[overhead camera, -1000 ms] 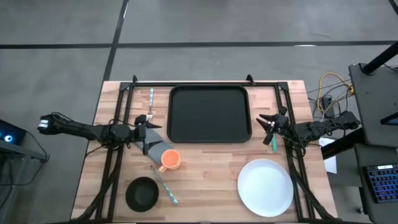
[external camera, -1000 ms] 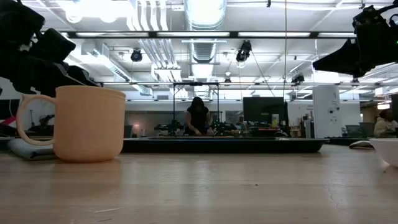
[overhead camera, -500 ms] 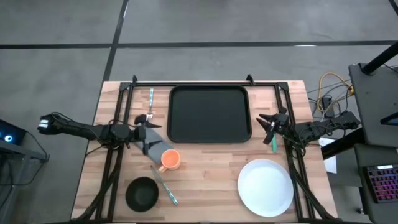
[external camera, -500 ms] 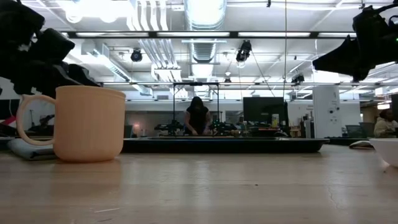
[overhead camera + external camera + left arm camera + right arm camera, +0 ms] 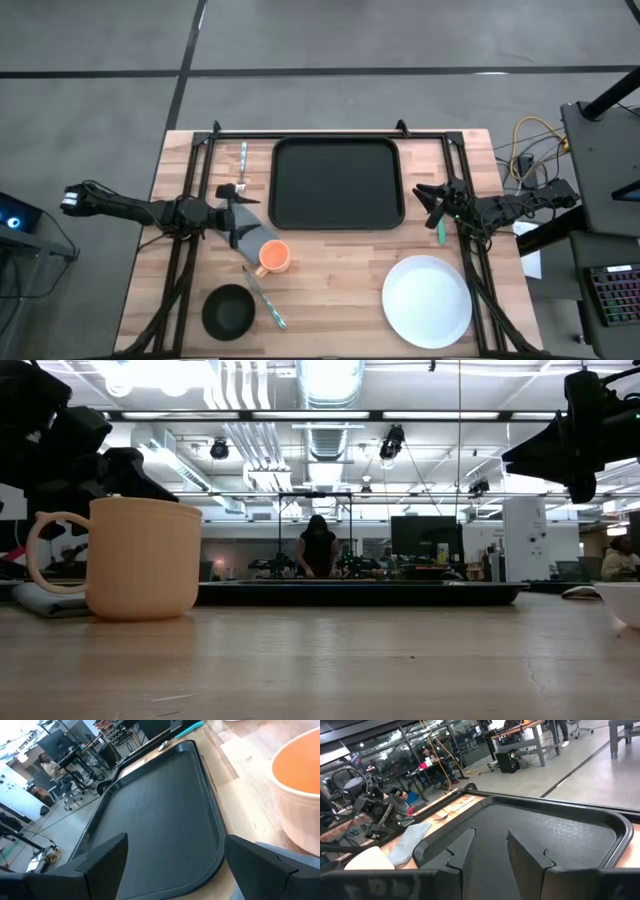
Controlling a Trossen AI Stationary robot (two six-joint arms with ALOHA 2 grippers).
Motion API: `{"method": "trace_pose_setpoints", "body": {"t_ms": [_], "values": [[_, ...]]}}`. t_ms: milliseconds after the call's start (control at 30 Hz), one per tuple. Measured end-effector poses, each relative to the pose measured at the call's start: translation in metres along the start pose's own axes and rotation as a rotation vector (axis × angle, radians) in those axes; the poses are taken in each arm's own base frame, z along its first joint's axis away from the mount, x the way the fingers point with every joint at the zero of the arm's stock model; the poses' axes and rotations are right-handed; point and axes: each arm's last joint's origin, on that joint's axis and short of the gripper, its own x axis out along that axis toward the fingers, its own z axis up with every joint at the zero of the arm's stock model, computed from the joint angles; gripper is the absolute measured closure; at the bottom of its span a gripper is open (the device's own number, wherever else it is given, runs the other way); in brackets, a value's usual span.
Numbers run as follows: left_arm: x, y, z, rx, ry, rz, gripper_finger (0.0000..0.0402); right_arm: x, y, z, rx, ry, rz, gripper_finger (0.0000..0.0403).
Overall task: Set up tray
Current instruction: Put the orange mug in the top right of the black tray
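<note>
The black tray (image 5: 337, 183) lies flat at the table's far middle; it also shows in the left wrist view (image 5: 155, 810) and the right wrist view (image 5: 545, 830). My left gripper (image 5: 245, 204) hovers open just left of the tray's near left corner, above the grey napkin (image 5: 246, 236); its fingers stand wide apart in the left wrist view (image 5: 175, 870). My right gripper (image 5: 426, 198) hovers open just right of the tray's right rim, pointing at the tray (image 5: 491, 855). Both grippers are empty.
An orange mug (image 5: 275, 257) stands beside the napkin, a black bowl (image 5: 228, 310) at the near left, a white plate (image 5: 427, 300) at the near right. A fork (image 5: 243, 160) lies left of the tray. Teal-handled utensils lie near the bowl (image 5: 268, 300) and by my right gripper (image 5: 438, 232).
My left gripper has edged a little toward the tray. My right gripper has only turned in place. Nothing on the table has moved.
</note>
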Motion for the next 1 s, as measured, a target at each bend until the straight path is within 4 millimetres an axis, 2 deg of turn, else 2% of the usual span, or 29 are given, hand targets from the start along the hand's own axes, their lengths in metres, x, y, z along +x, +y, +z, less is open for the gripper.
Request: {"method": "trace_pose_setpoints", "body": {"t_ms": [200,267,700,1000], "values": [[0.0000,0.0000,0.0001,-0.005,0.000,0.000,0.0095,0.0000,0.0000,0.0000,0.000,0.000,0.000,0.0298],[0.0000,0.0000,0.0002,-0.062,-0.002,-0.001,0.0095,0.0000,0.0000,0.0000,0.000,0.000,0.000,0.0298],[-0.0001,0.0012,0.0024,-0.951,-0.023,-0.003,0.0095,0.0000,0.0006,0.0011,-0.055,-0.008,0.003,0.0298],[-0.0001,0.0026,0.0016,-1.162,-0.031,0.052,0.0095,0.0001,0.0005,0.0009,-0.049,-0.007,0.002,0.0298]]}}
